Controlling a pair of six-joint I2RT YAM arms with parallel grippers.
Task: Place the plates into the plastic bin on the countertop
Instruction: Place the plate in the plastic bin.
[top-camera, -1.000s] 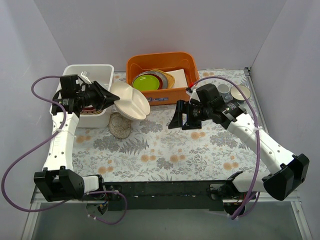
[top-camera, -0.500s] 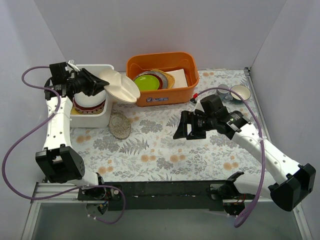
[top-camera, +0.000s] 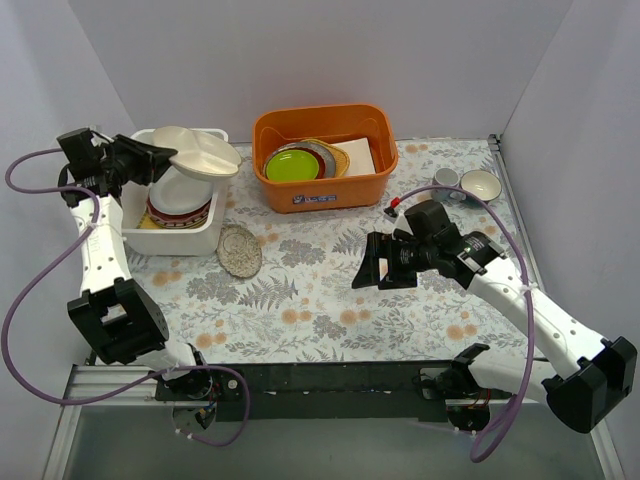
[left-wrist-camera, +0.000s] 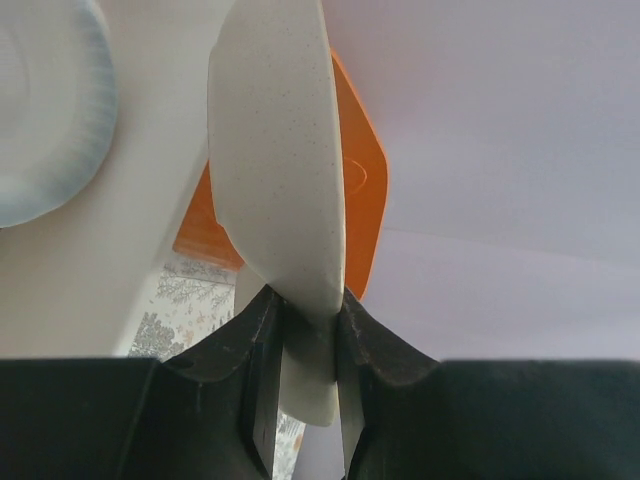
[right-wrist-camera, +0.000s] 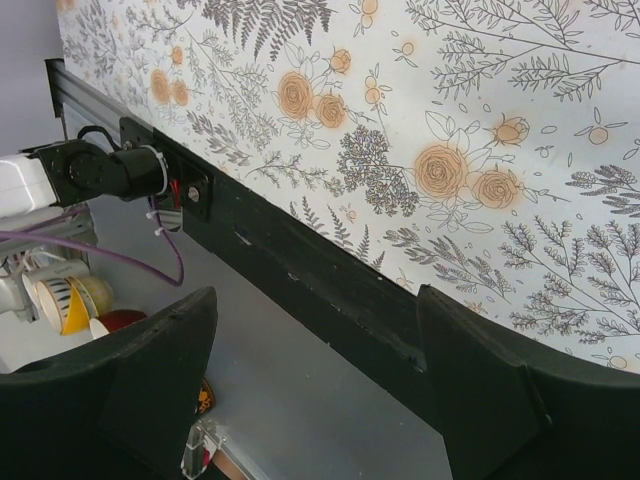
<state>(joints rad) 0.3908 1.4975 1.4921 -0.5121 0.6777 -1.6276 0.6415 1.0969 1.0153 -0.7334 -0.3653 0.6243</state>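
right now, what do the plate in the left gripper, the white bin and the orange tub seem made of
The cream plate in the left gripper: matte and finely speckled, probably melamine or ceramic; the look leaves it open. The plastic bin: smooth white moulded plastic with a rolled rim. The orange tub: plastic, with a slight sheen and rounded corners.

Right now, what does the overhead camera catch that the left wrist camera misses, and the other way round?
Only the overhead view shows the right gripper open above the countertop, a speckled oval plate lying beside the white bin, a lime-green plate and two cups. Only the wrist view shows, close up, the fingers pinching the rim of the cream plate. Both show the left gripper holding that plate above the bin, a white plate already inside it, and the orange tub.
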